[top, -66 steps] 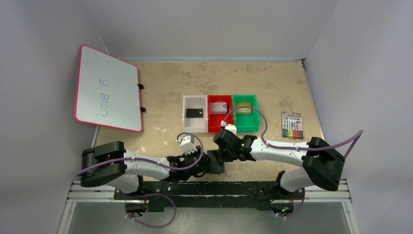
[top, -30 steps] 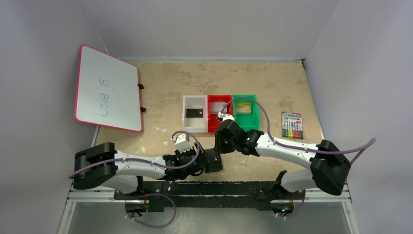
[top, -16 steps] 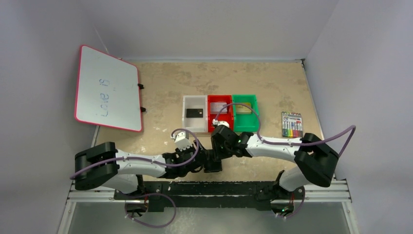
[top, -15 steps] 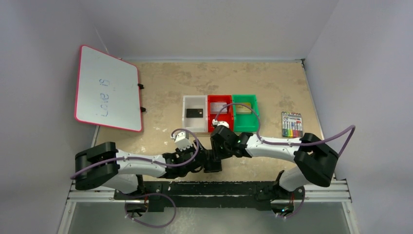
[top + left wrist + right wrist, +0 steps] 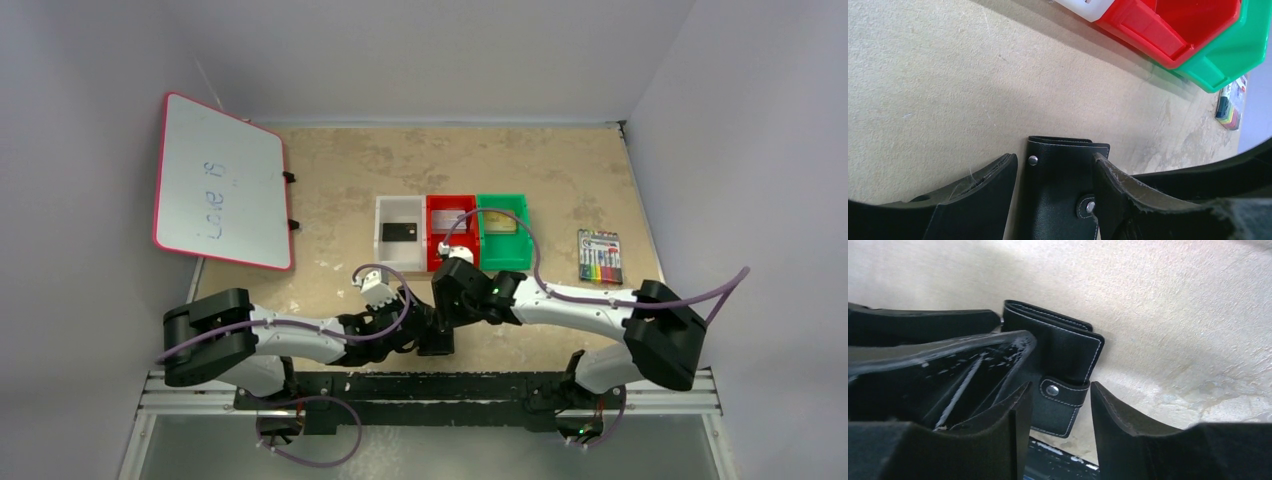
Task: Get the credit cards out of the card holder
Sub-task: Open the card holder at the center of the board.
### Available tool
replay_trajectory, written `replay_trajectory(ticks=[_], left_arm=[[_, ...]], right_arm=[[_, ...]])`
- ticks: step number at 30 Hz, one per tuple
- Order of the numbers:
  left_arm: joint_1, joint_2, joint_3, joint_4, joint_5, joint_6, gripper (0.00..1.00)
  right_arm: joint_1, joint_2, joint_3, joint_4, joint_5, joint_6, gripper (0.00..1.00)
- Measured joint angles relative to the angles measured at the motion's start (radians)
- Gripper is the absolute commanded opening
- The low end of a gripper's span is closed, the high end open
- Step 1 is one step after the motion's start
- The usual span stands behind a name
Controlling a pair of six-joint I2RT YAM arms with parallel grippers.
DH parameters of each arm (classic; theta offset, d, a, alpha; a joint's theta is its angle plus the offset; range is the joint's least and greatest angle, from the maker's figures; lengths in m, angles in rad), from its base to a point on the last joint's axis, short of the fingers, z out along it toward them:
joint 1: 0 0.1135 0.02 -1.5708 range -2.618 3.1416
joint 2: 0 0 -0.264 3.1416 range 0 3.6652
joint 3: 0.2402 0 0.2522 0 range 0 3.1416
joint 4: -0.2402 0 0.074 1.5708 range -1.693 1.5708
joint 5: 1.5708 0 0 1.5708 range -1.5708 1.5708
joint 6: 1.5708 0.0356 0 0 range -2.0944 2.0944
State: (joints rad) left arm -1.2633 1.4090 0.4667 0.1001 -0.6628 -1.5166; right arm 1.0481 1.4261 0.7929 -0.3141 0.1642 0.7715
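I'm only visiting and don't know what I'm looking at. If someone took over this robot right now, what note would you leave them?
Left gripper: open, one finger on either side of the card holder, which lies folded shut.
Right gripper: open, straddling the holder's strap tab.
Cards: black card in the white bin, silver-grey card in the red bin, gold-tan card in the green bin.
Done: three cards are out.
Left: close the right gripper on the strap tab, then probably withdraw both grippers. The holder's inside is hidden.
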Motion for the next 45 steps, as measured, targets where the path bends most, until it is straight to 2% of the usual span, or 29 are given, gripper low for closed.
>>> replay_trajectory(ticks=[8,11,16,22,34,41,45], left_arm=[[0.000,0.000,-0.004,0.004,0.000,-0.013,0.54],[0.000,0.000,-0.005,0.003,0.000,-0.012,0.52],[0.000,-0.001,-0.012,0.004,0.001,-0.011,0.46],[-0.002,-0.007,-0.014,0.000,0.021,0.007,0.48],[-0.021,-0.054,-0.051,0.020,0.121,0.071,0.48],[-0.023,0.017,-0.016,0.043,0.125,0.100,0.33],[-0.029,0.077,0.051,-0.013,0.078,0.122,0.30]], right_arm=[[0.001,-0.056,0.000,0.020,-0.049,0.040,0.44],[0.009,-0.031,0.000,0.023,-0.054,0.061,0.39],[0.022,0.044,0.003,0.019,-0.042,0.093,0.38],[0.040,0.075,0.035,-0.014,-0.013,0.105,0.38],[0.070,0.097,0.042,-0.048,0.064,0.141,0.00],[0.070,0.049,-0.010,0.011,0.054,0.156,0.00],[0.063,-0.016,-0.073,0.072,0.052,0.160,0.00]])
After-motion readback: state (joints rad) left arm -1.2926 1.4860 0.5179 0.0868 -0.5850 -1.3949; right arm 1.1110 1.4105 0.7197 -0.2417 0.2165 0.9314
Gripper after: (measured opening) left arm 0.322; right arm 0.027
